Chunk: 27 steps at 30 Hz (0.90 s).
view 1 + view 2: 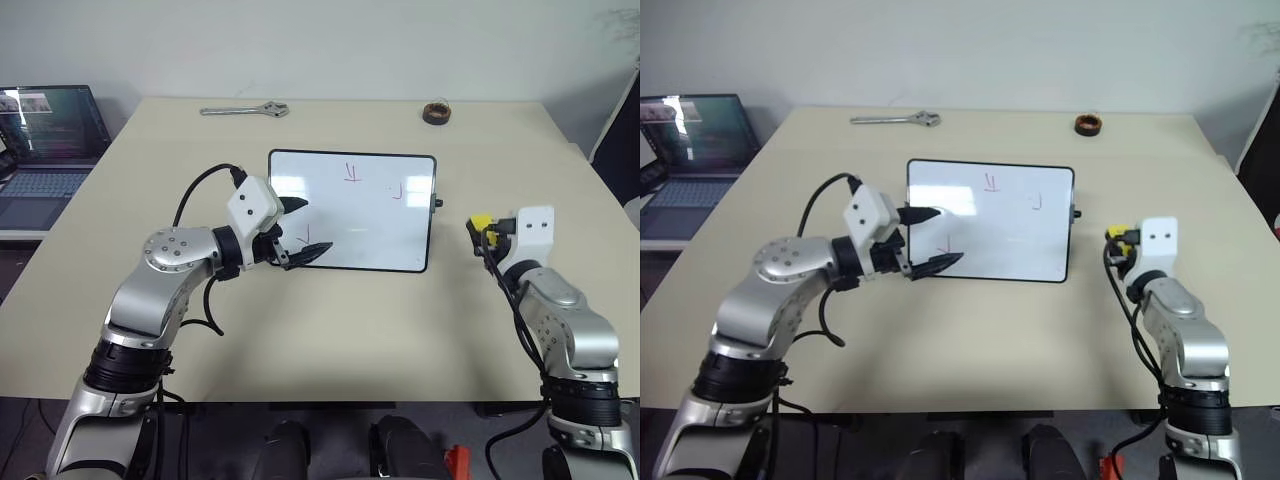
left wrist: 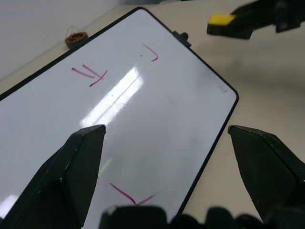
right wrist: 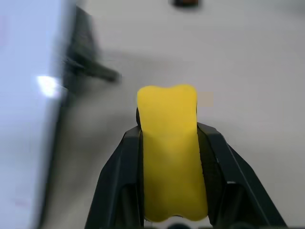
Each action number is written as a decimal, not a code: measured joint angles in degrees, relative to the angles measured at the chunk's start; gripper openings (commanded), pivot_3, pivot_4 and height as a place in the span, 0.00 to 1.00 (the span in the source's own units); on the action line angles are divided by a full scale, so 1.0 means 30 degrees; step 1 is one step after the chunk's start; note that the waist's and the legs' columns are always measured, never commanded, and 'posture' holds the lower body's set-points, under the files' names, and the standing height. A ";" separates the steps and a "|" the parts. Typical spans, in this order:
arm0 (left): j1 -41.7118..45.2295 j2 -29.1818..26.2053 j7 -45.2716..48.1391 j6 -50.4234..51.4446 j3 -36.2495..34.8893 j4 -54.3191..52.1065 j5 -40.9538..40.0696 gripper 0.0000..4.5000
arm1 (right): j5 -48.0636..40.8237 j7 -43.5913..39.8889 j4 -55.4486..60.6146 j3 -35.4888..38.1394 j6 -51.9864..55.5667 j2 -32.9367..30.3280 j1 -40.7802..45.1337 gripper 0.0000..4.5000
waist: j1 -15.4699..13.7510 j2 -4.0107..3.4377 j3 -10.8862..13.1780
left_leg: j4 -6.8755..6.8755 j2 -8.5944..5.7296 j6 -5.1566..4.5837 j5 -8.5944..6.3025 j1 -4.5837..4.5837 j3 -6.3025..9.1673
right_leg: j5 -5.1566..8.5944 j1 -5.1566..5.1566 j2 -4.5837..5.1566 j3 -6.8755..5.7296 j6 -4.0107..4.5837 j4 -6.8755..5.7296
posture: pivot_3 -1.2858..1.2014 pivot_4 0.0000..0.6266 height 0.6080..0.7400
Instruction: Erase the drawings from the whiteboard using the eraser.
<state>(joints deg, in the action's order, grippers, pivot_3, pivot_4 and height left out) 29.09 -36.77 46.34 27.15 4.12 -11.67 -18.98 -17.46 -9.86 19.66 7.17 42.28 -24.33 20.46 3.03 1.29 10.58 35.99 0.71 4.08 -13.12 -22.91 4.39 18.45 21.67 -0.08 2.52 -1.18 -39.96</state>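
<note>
Yellow eraser sits clamped between the two black fingers of the right claw, which holds it lifted above the counter, off to the right of the whiteboard and apart from it. In the right wrist view the block is pinched in a little where the fingers squeeze its sides, and the board's black frame and one of its side knobs lie beyond it, blurred.

The whiteboard lies flat near the middle of the beige counter, its long sides running across. Three red drawings show on it: a small crossed scribble near the far edge, a short hooked line to the right of that, and an angled tick close to the near left corner.

The left claw reaches in from the left with its fingers spread wide, holding nothing. Its tips hang over the board's near left part, one just beside the tick mark; they do not touch the surface.

Farther back on the counter lie a metal wrench, near the far edge, and a round brown tape roll to its right. An open laptop stands on a separate surface beyond the counter's left side.
</note>
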 measured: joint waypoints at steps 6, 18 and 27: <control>-0.0061 0.0090 -0.0081 -0.0010 0.0014 0.0595 0.0080 1.00 | 0.0997 -0.0888 0.0192 -0.3026 -0.0086 0.0063 0.3350 0.26 | -0.0003 0.0000 0.0000 | 0.0021 -0.0005 0.0001 0.0002 -0.0001 0.0028 | -0.0001 -0.0019 0.0006 -0.0006 0.0002 -0.0005 | 0.52 0.24 1.00; -0.0145 0.0323 0.0657 -0.0612 0.0241 0.1046 0.0480 1.00 | 0.5756 -0.1444 -0.8200 -0.6545 -0.5180 0.1432 0.6783 0.25 | -0.0050 0.0006 -0.0003 | 0.0021 0.0019 0.0001 0.0001 -0.0041 0.0018 | -0.0001 0.0016 0.0053 -0.0013 0.0000 0.0004 | 0.52 0.24 1.00; -0.0493 0.0311 0.0692 -0.1012 0.0217 0.1056 0.0553 1.00 | 0.5723 -0.3190 -0.6468 -0.6124 -0.4110 0.0607 0.4780 0.25 | -0.0089 0.0012 -0.0008 | 0.0040 0.0005 -0.0004 0.0006 0.0065 0.0065 | -0.0006 -0.0107 0.0047 -0.0027 -0.0002 -0.0018 | 0.52 0.24 1.00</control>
<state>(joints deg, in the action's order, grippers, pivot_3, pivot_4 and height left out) 27.61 -35.83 48.42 24.11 4.77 -8.50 -17.32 -0.29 -19.43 0.26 -11.20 29.95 -22.51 34.80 2.77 1.32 10.55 36.11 0.72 4.07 -13.10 -22.72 4.59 18.43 21.35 0.06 2.44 -1.19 -40.01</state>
